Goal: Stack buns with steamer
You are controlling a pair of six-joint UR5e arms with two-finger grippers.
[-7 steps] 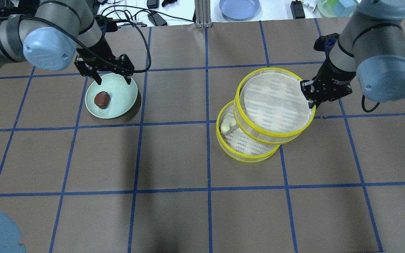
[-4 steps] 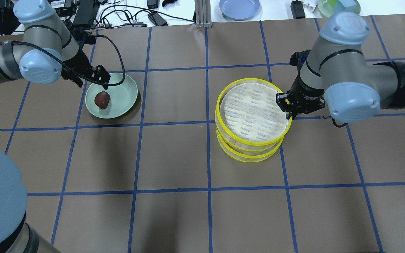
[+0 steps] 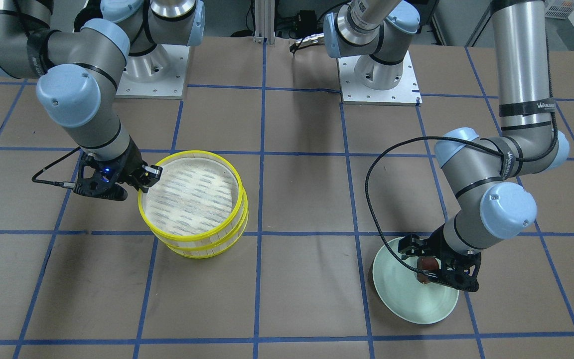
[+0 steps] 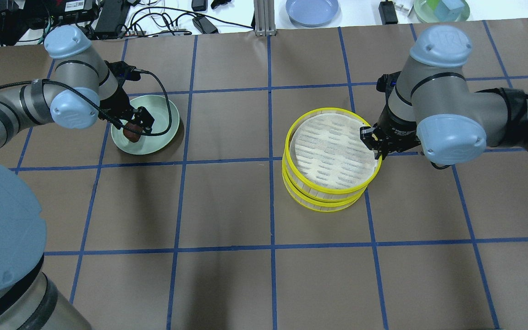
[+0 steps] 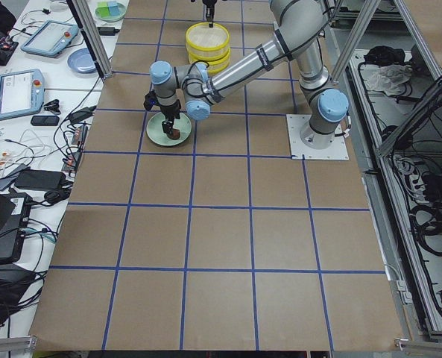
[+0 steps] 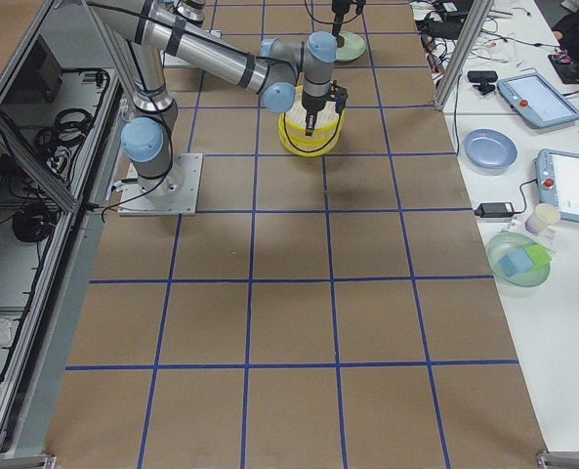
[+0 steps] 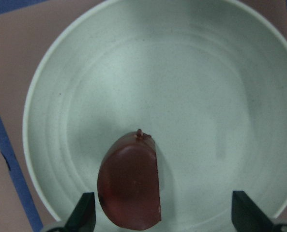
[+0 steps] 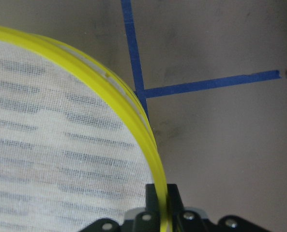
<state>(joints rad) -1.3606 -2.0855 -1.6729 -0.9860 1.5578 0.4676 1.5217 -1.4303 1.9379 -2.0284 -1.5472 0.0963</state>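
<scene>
The dark reddish-brown bun point(image 4: 132, 131) lies on the pale green plate point(image 4: 164, 120) at the left. My left gripper point(image 4: 138, 123) is open and low over the plate, its fingers either side of the bun point(image 7: 128, 186), nearer one fingertip point(image 7: 85, 212). Two yellow-rimmed steamer trays stand stacked at centre right, the upper tray point(image 4: 332, 149) slightly offset on the lower tray point(image 4: 323, 203). My right gripper point(image 4: 376, 147) is shut on the upper tray's rim point(image 8: 158, 159). The cream-white bun is hidden under the upper tray.
A blue plate point(image 4: 312, 10), a green bowl point(image 4: 440, 9), cables point(image 4: 154, 18) and a metal post point(image 4: 261, 18) lie beyond the table's far edge. Brown paper with a blue tape grid point(image 4: 271, 206) covers the table.
The upper tray has moved left and down onto the lower tray, covering the white bun. My left gripper has turned and lowered around the brown bun.
</scene>
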